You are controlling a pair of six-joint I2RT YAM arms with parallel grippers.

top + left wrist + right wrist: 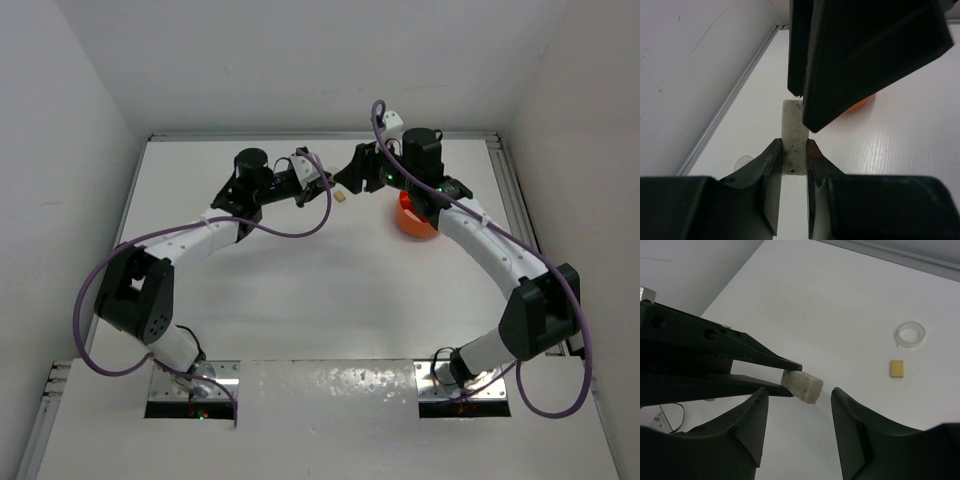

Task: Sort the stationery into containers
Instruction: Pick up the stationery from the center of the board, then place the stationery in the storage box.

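My left gripper (pixel 794 146) is shut on a white speckled eraser block (pixel 794 131) and holds it above the table. My right gripper (pixel 797 392) is open, with its jaws on either side of the block's free end (pixel 802 385) and not touching it. In the top view both grippers meet at the back centre, left (pixel 322 178) and right (pixel 347 180). The orange tub (pixel 413 220) sits under the right arm, mostly hidden. A clear ring (pixel 910 334) and a tan block (pixel 897 368) lie on the table. The other stationery is out of view.
The white table (pixel 300 290) is walled on the left, back and right. A metal rail (pixel 505 190) runs along the right edge. A purple cable (pixel 300 225) hangs from the left arm. The tub's orange edge (pixel 860 104) shows behind the right fingers.
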